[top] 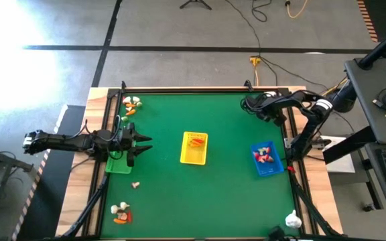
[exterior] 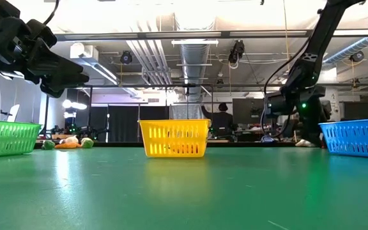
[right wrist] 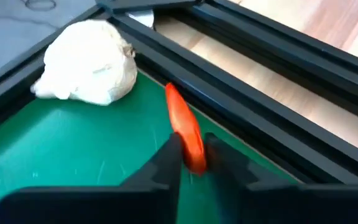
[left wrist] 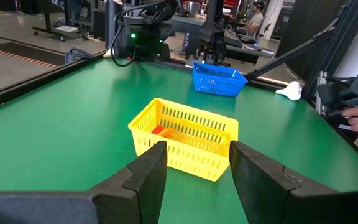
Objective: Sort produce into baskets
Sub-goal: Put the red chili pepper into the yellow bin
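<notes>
Over at the far right corner of the green bench (top: 226, 194), the right pincer (right wrist: 192, 163) is clamped on a small orange piece (right wrist: 185, 127), which sticks out from between the fingertips right beside the black frame rail (right wrist: 241, 87). A white lumpy piece (right wrist: 89, 62) sits on the mat just next to it.

Left pincer (left wrist: 194, 163) hangs above the green basket (top: 118, 163) on the left side, jaws apart with nothing between them, looking toward the yellow basket (left wrist: 185, 138) in the middle of the bench. That one has orange pieces in it. The blue basket (top: 266, 159) on the right holds red-and-white bits.

Loose produce elsewhere: a little pile (top: 131, 105) at the far left corner, another pile (top: 120, 213) at the near left, one stray piece (top: 135, 185) just past the green basket, and a white piece (top: 292, 218) at the near right edge.
</notes>
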Available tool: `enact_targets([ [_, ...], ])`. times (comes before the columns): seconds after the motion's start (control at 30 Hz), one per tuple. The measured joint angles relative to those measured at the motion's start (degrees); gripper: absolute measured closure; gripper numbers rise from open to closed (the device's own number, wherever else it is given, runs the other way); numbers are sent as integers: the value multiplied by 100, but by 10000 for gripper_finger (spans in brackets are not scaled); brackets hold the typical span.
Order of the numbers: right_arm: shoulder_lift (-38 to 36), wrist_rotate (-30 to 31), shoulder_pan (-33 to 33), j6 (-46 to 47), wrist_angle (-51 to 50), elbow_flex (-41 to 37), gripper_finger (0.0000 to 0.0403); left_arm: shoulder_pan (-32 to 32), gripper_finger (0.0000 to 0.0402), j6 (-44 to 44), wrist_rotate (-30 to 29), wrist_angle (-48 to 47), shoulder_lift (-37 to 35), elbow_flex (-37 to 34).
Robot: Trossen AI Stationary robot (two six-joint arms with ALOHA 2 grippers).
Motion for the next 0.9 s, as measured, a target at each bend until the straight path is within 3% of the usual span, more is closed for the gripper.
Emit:
enact_targets([
  [0.1, -227, -282, 51, -330, -176, -10, 383, 2, 243, 0, 2, 0, 0, -1],
  [0.3, -1165, -1240, 333, -1059, -511, 122, 385, 0, 243, -2, 1, 0, 0, 0],
  [0.43, -1936, -1279, 716, -1291, -962, 456, 386, 0, 243, 0, 0, 0, 2, 0],
  [0.53, -2452, -1665, 1064, -1764, -996, 698, 387, 0, 243, 0, 0, 0, 4, -1],
  [0.77, -2991, -3057, 2397, -3682, -632, 1559, 387, 2, 243, -1, 2, 0, 5, 0],
  [0.9, -2680, -3107, 3535, -4516, -590, 2232, 387, 1, 243, 0, 0, 0, 4, 0],
])
